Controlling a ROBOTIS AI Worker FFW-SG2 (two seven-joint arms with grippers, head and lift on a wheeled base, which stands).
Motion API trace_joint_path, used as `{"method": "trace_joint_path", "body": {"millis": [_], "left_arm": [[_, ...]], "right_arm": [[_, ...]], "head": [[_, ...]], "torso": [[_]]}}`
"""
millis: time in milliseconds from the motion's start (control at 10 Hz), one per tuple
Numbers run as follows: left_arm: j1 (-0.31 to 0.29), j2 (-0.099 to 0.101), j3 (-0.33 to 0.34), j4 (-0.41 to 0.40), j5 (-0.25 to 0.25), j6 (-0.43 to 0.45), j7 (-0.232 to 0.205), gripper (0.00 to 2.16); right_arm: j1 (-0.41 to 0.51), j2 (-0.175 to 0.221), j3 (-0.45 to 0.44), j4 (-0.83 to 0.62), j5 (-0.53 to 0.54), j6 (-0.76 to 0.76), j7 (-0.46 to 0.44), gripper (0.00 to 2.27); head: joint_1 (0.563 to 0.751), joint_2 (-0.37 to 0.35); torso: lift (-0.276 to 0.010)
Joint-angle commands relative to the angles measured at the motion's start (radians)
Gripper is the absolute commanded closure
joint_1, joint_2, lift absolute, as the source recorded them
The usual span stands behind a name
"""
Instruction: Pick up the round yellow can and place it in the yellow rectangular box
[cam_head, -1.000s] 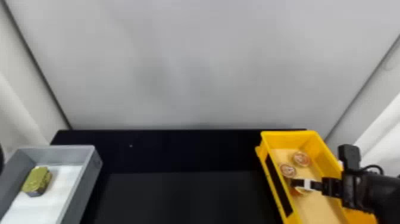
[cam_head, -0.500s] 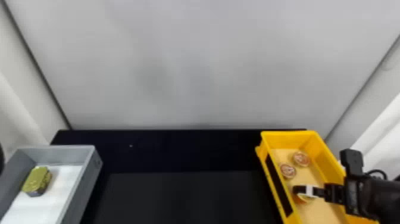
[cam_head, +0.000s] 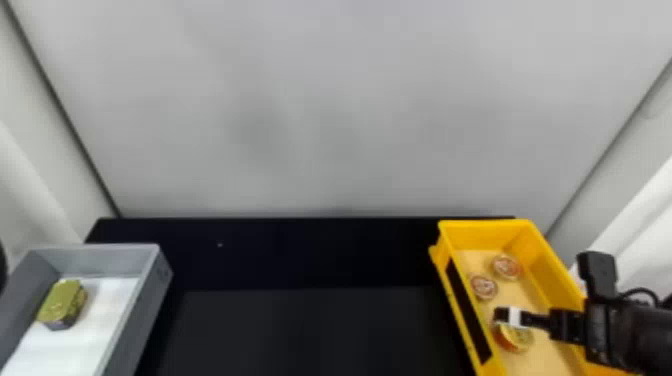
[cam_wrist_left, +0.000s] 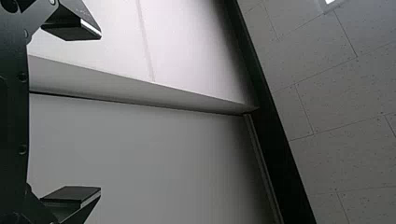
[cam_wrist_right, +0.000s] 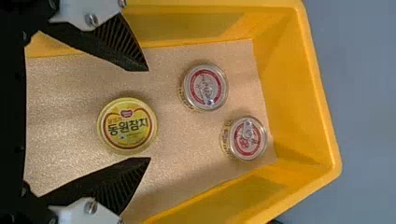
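Head view: your round yellow can (cam_head: 518, 340) lies to the lower left of your right gripper (cam_head: 502, 316), inside the yellow rectangular box (cam_head: 482, 233). That gripper's jaws stand open, empty.

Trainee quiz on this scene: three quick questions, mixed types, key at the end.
1. True or false: the right gripper is open, not clamped on the round yellow can.
2. Fill in: besides that can, the yellow rectangular box holds ___ silver-lidded cans.
3. Where does the green-gold tin lie? a) on the black table b) in the gray box c) in the yellow rectangular box

Key: 1 true; 2 two; 3 b
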Motion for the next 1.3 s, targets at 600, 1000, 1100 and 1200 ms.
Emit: {"method": "trace_joint_path", "body": {"millis": [600,1000,1100,1200], "left_arm": [[0.004,0.008,0.004,-0.003,-0.009,0.005,0.005,0.11],[0.003,0.015,-0.002,-0.003,-0.021,0.0,0.015,0.11],[0.003,0.015,-0.002,-0.005,-0.026,-0.003,0.017,0.11],[0.001,0.019,-0.003,-0.006,-0.031,-0.003,0.019,0.11]], "right_arm": [[-0.213,0.004,0.3,-0.686,-0.193,-0.422,-0.468,0.12],[-0.317,0.021,0.426,-0.743,0.127,-0.805,-0.516,0.12],[-0.337,0.007,0.439,-0.743,0.138,-0.873,-0.513,0.12],[-0.357,-0.003,0.451,-0.735,0.158,-0.944,-0.513,0.12]], "head": [[0.694,-0.078],[0.694,-0.078],[0.694,-0.078],[0.694,-0.078]], "torso": [[-0.001],[-0.001],[-0.001],[-0.001]]}}
